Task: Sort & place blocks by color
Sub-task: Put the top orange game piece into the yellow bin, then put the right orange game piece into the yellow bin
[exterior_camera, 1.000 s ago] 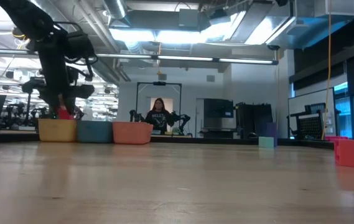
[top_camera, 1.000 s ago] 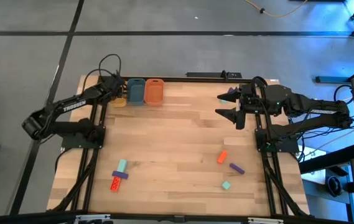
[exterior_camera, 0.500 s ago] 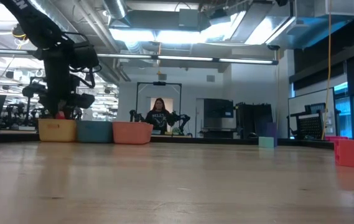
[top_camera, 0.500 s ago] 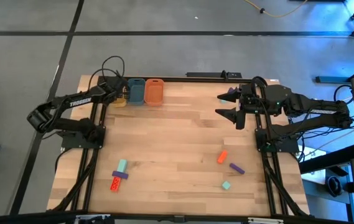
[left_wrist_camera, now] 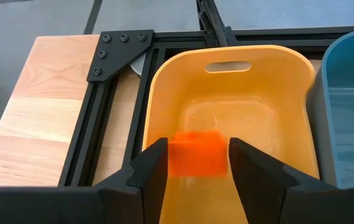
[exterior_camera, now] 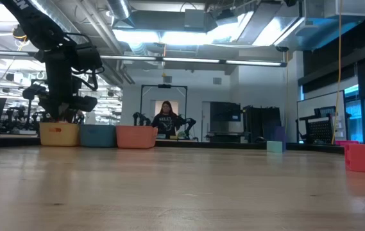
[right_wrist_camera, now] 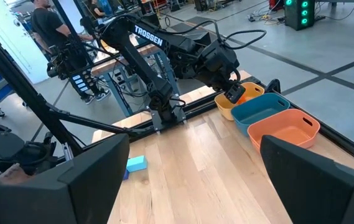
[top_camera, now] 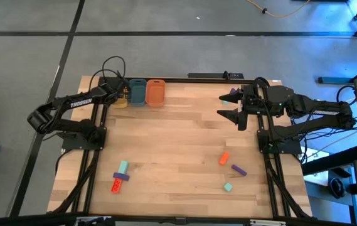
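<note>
Three rounded plastic tubs line the wooden desk's [top_camera: 184,135] far edge.
Left pincer [left_wrist_camera: 196,163] hangs over the yellow tub [left_wrist_camera: 164,106], fingers parted, a blurred orange-red block [left_wrist_camera: 196,154] between them, grip uncertain. Right pincer [top_camera: 229,105] waits wide open, empty.

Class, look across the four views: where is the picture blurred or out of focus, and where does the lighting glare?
Left wrist view: the orange-red block is smeared, while the yellow tub is sharp. Low view: the near table is soft, and the ceiling lights glare. Right wrist view: its own fingers are out of focus. High view: evenly lit, blue cast at right.
</note>
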`<state>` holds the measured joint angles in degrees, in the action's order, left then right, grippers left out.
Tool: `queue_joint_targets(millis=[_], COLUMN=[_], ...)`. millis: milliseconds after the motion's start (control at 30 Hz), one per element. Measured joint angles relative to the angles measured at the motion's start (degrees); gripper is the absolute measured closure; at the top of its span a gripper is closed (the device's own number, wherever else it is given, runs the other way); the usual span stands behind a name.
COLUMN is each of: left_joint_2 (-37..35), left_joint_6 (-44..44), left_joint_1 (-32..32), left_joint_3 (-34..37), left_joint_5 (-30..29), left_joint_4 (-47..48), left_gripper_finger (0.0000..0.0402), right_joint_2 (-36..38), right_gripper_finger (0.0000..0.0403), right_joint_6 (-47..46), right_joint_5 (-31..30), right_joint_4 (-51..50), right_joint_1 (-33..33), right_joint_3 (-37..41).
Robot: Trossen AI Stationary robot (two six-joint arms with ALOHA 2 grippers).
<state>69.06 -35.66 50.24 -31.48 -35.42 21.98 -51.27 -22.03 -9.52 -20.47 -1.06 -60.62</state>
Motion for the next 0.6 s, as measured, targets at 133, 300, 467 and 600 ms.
queue_joint_targets(millis=[133, 300, 467, 600], left_joint_2=[0.0, 0.0, -0.07, -0.98], left_joint_6=[0.0, 0.02, -0.04, -0.07], left_joint_1=[0.0, 0.0, 0.0, 0.0], left_joint_3=[0.0, 0.0, 0.0, -0.07], left_joint_5=[0.02, 0.02, 0.04, 0.05], left_joint_4=[0.0, 0.0, -0.22, -0.26], left_gripper_finger=[0.0237, 0.0236, 0.0235, 0.0235], right_joint_2=[0.0, 0.0, 0.0, 0.0], right_gripper_finger=[0.0038, 0.0038, 0.0038, 0.0038], right_joint_6=[0.01, 0.01, 0.02, 0.03], right_joint_5=[0.0, 0.0, 0.0, 0.0], right_joint_4=[0.0, 0.0, 0.0, 0.0], right_joint_1=[0.0, 0.0, 0.0, 0.0], right_joint_3=[0.0, 0.0, 0.0, 0.0])
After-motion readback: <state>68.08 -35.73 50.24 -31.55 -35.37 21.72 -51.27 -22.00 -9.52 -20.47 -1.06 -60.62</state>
